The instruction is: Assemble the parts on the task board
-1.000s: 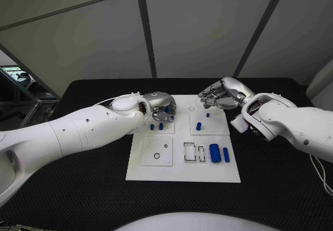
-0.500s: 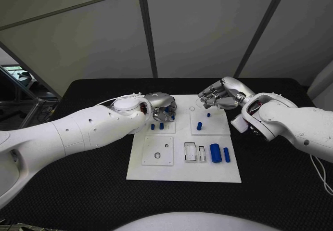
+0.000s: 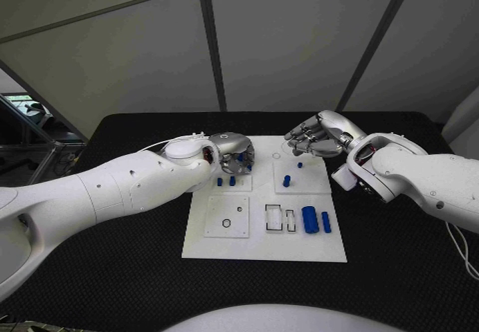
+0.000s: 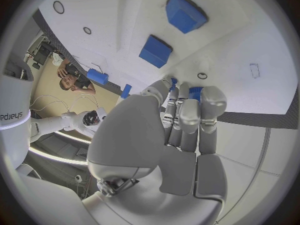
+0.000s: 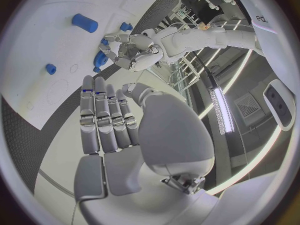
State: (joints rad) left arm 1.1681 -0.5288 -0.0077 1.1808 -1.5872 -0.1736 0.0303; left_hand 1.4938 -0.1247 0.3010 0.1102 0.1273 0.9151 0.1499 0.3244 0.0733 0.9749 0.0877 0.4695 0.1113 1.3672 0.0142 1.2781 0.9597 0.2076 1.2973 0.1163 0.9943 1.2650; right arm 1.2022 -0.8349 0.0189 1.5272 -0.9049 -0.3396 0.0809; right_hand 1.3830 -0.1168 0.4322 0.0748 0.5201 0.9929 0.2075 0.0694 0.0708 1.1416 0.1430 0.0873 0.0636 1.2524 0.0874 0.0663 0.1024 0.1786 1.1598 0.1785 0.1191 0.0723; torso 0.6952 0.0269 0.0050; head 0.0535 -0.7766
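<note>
The white task board (image 3: 264, 238) lies mid-table. My left hand (image 3: 232, 152) hovers over its far left corner, fingers curled downward; just past the fingertips (image 4: 187, 112) stand two small blue pegs (image 3: 226, 182). Whether the hand pinches anything is hidden. My right hand (image 3: 318, 135) hangs above the far right corner, holding nothing, its fingers (image 5: 106, 115) side by side. Under it are a blue peg (image 3: 286, 181) and a smaller peg (image 3: 300, 165). A thick blue cylinder (image 3: 309, 219) and a slim one (image 3: 325, 222) lie on the near right of the board.
White inset plates with round holes (image 3: 226, 223) and rectangular slots (image 3: 273, 217) sit on the board's near half. Black tabletop (image 3: 120, 277) surrounds the board. Grey wall panels (image 3: 279, 55) stand behind the table's far edge.
</note>
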